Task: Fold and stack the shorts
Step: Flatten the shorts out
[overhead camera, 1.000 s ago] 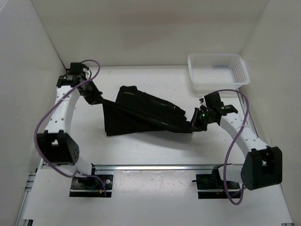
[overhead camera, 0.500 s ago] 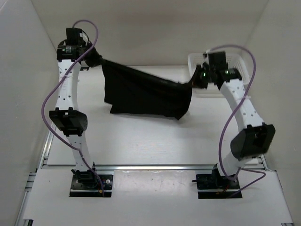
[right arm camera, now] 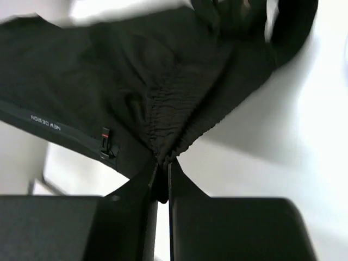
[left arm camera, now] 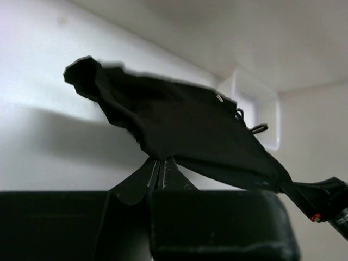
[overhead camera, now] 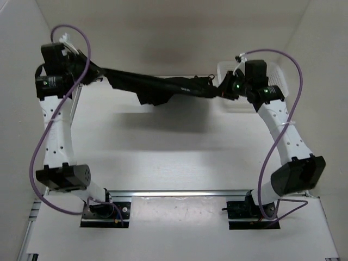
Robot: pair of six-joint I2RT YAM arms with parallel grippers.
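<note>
The black shorts (overhead camera: 157,87) hang in the air above the table, pulled into a long narrow band between both arms. My left gripper (overhead camera: 100,73) is shut on their left end, high at the back left. In the left wrist view the shorts (left arm camera: 185,125) spread out from my pinched left gripper (left arm camera: 160,163). My right gripper (overhead camera: 220,91) is shut on the gathered waistband at the right end, in front of the basket. The right wrist view shows the elastic waistband (right arm camera: 174,130) bunched between the fingers of my right gripper (right arm camera: 162,163).
A white mesh basket (overhead camera: 274,73) stands at the back right, partly behind my right arm. White walls close in the table on the left, back and right. The shorts cast a shadow on the white table (overhead camera: 163,152).
Both arms have lifted the shorts off the table and raised them higher. The hanging cloth has been pulled from a wide drape into a taut narrow band. The left arm swung further left.
</note>
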